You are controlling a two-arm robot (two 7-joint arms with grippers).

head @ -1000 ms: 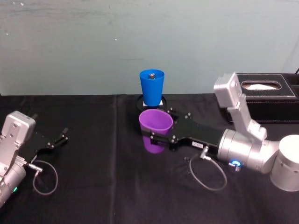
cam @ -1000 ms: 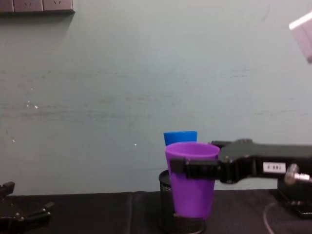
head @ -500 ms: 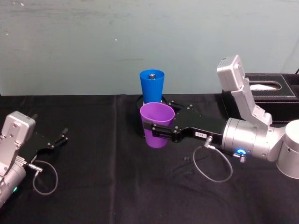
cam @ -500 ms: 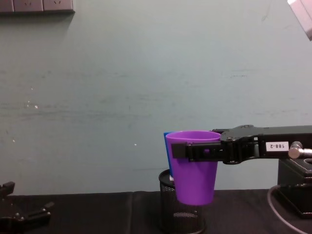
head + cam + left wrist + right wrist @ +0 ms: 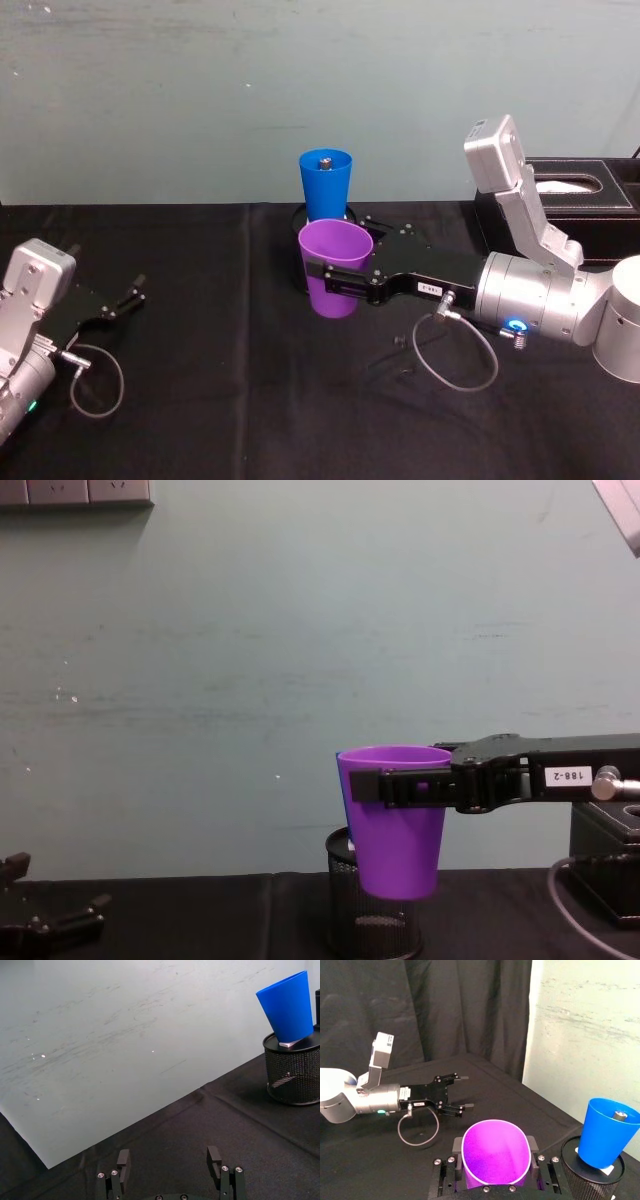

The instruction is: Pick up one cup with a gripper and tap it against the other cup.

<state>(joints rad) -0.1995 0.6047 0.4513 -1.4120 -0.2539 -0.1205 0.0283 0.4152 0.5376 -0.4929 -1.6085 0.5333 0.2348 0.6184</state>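
Observation:
My right gripper (image 5: 338,281) is shut on the purple cup (image 5: 335,266) and holds it upright above the black table, fingers on either side of its wall just below the rim. In the right wrist view the purple cup (image 5: 495,1159) sits between the fingers (image 5: 456,1148). The blue cup (image 5: 326,185) stands upright on a black mesh pen holder (image 5: 375,922) just behind the purple cup (image 5: 395,820). A gap separates the blue cup (image 5: 610,1132) from the purple one. My left gripper (image 5: 169,1162) rests open at the table's left (image 5: 133,291).
A black tissue box (image 5: 572,208) stands at the back right, behind my right arm. A cable loop (image 5: 455,360) hangs under the right wrist. The green wall rises right behind the pen holder (image 5: 292,1072). The black table (image 5: 220,400) has open room in the middle and front.
My right gripper has lifted the purple cup off the table and carried it up toward the blue cup; it is now holding still. The left arm stayed still.

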